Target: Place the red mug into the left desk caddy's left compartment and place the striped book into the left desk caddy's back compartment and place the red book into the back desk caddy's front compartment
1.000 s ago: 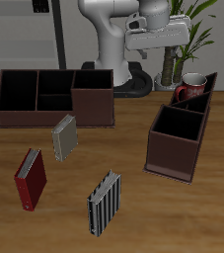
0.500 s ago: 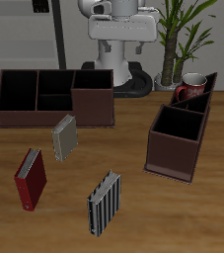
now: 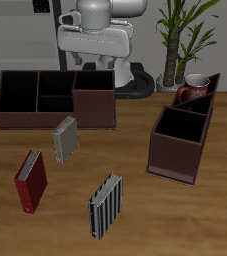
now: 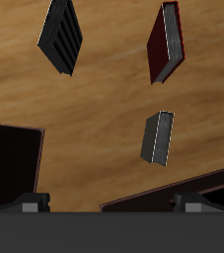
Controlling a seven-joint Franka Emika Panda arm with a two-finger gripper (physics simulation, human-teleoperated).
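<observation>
mug [image 3: 194, 90] sits in the right caddy already, so we judge a book comes next. our gripper [image 4: 112, 203] is open, holding nothing. striped book [image 3: 105, 205] stands in front of the back caddy [image 3: 55, 98], red book [image 3: 30, 181] beside it, with bare wood around both.

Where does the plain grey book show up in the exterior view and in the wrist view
Exterior view: the grey book stands on the table just in front of the back desk caddy, between the caddy and the red book.
Wrist view: the grey book is in it, between the red book and a dark caddy wall.
Shared landmark: the striped book.
</observation>
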